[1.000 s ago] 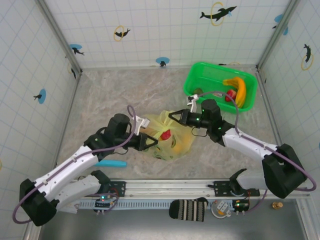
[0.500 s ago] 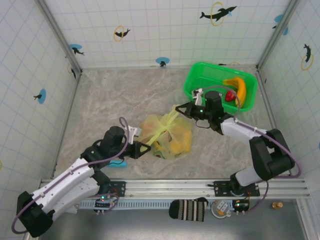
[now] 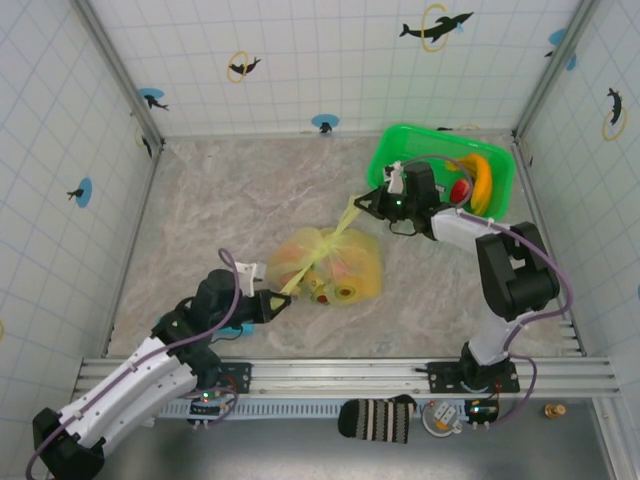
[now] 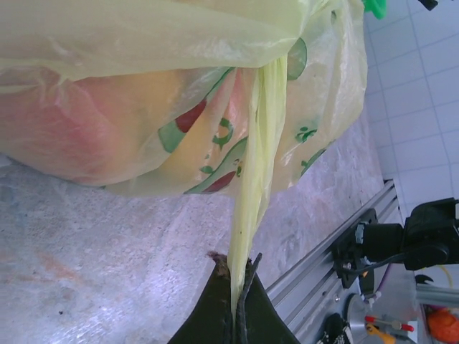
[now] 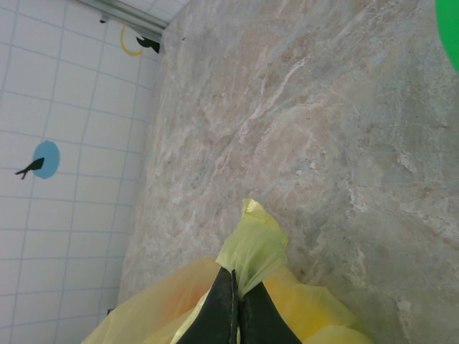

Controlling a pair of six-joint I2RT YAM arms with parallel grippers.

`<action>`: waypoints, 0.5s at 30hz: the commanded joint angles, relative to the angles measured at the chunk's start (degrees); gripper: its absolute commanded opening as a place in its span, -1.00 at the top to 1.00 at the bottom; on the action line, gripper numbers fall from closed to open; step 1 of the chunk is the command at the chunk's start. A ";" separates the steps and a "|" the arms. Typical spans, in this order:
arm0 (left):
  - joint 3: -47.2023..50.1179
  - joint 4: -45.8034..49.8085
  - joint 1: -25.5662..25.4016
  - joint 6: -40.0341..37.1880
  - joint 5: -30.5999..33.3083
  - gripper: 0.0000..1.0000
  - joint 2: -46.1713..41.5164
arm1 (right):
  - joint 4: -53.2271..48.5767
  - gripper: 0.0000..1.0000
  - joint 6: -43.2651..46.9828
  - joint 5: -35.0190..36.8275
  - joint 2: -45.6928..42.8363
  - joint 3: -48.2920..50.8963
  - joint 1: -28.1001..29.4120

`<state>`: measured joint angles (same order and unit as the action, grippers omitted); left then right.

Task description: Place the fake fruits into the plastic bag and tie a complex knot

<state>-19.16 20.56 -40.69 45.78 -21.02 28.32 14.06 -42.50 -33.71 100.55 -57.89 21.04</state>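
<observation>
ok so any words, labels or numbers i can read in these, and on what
No readable text anywhere.
plastic bag: printed avocado halves only, no words.
wall stickers: dark sea-animal shapes and rings, no letters.
small boards below the rail: any markings are too small to read.

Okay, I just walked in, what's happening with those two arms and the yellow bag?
The arms are tying the plastic bag, which sits on the table with fake fruits inside. The left gripper is shut on one handle strip, the right gripper on the other, both stretched taut in opposite directions. A banana and a red fruit lie in the green tray.
</observation>
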 commanded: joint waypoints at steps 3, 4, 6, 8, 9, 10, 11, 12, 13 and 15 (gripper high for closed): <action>2.07 12.26 0.17 2.38 -0.02 1.00 -3.12 | -1.73 1.00 4.50 13.81 3.86 -5.86 -4.21; 2.36 12.59 0.17 2.47 -0.07 1.00 -3.36 | -2.14 1.00 4.84 14.21 4.25 -6.18 -4.29; 2.28 13.80 0.17 2.22 0.34 1.00 -3.83 | -3.39 1.00 5.62 15.27 5.02 -6.91 -4.49; 2.38 15.03 0.17 1.91 0.63 1.00 -4.45 | -4.23 1.00 6.69 16.20 5.59 -7.47 -4.60; 2.32 15.68 0.17 1.78 0.79 1.00 -4.81 | -4.34 1.00 7.27 16.38 5.98 -7.74 -4.70; 2.29 16.18 0.17 1.64 0.96 1.00 -5.14 | -4.71 1.00 7.49 16.65 6.33 -8.04 -4.90; 2.38 16.58 0.17 1.52 1.11 1.00 -5.42 | -5.19 1.00 7.69 16.90 6.78 -8.46 -5.02; 2.45 16.94 0.17 1.51 1.23 1.00 -5.75 | -5.60 1.00 7.70 17.01 7.30 -8.84 -5.25; 2.61 17.08 0.17 1.63 1.21 1.00 -5.98 | -5.71 1.00 7.70 16.96 7.64 -8.99 -5.32; 3.12 16.90 0.17 1.85 0.89 1.00 -6.60 | -5.32 1.00 7.46 16.69 7.99 -9.07 -5.40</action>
<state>-17.58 26.17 -40.42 46.81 -18.33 22.94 5.06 -36.86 -30.87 106.91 -63.35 21.02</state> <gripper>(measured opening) 0.051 0.044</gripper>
